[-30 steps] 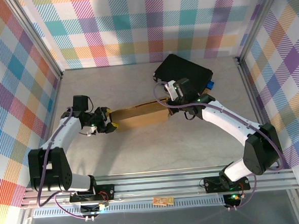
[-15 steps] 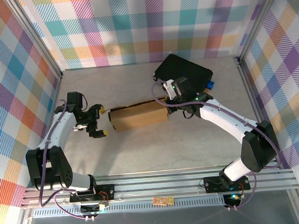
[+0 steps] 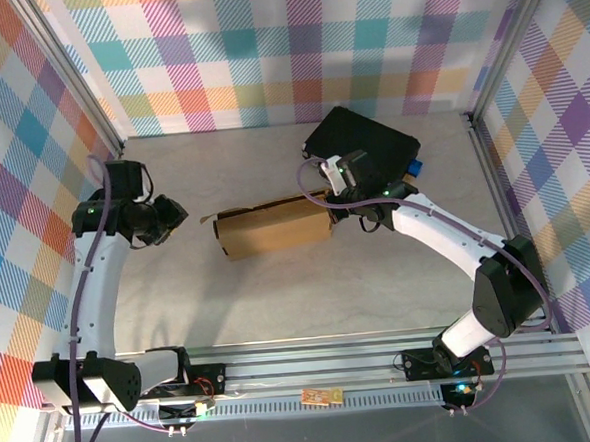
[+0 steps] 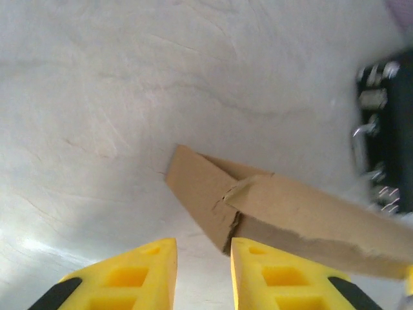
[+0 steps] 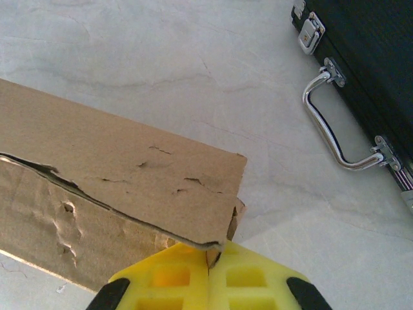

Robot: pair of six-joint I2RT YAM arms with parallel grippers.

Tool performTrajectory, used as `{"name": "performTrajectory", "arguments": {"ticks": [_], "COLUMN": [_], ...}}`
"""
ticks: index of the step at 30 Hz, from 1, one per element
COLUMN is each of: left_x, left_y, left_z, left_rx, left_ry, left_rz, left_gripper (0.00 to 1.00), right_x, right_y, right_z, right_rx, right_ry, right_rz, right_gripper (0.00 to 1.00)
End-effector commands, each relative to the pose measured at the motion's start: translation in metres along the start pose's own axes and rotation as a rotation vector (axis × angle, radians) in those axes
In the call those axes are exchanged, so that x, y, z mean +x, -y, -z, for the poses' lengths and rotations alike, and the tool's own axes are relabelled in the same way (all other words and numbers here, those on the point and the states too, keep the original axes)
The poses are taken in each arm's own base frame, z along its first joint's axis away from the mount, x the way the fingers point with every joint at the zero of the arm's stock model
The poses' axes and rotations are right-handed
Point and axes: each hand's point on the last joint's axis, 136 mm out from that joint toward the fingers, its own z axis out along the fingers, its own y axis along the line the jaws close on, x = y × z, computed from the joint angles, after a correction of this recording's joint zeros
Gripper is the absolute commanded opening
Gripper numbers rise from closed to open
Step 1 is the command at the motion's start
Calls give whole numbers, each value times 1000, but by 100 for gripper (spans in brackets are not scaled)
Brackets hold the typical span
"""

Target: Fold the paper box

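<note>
Left arm and right arm: white links, black joints, purple cables, green lights; yellow fingers with moulded recesses

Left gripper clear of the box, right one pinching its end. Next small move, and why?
Probably ease the left gripper forward to press in the flap at the left end of the paper box: it juts out, that gripper is empty, and the right gripper clamps the other end.

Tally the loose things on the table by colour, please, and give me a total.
Brown: 1, the box
Black: 1, the case
Blue: 1, a small thing at the case's edge
Total: 3
</note>
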Motion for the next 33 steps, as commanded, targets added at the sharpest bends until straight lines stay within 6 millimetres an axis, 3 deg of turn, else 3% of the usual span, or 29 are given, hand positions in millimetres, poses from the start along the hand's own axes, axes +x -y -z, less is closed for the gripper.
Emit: {"name": "performTrajectory", "arguments": {"ticks": [1, 5, 9, 19, 23, 33], "left_x": [-1, 3, 10, 10, 7, 11], "left_y": [-5, 10, 27, 35, 41, 43], "left_z": [-2, -6, -15, -35, -44, -57], "left_rx": [-85, -57, -3, 29, 28, 35], "left_ry": [14, 39, 63, 57, 42, 4], "left_rz": [-373, -567, -746, -792, -818, -818], "left_gripper": [23, 37, 39, 42, 41, 26], "right_x": [65, 65, 66, 65, 67, 66], "right_y": [-11, -12, -11, -12, -12, -12], "right_z": [-17, -18, -18, -18, -18, -19], "right_rx": [-47, -50, -52, -67, -66, -63], "right_ry": [-253, -259, -267, -275, -280, -279], "right_rz": [24, 35, 43, 40, 36, 17], "right_gripper": [0, 0, 0, 0, 0, 0]}}
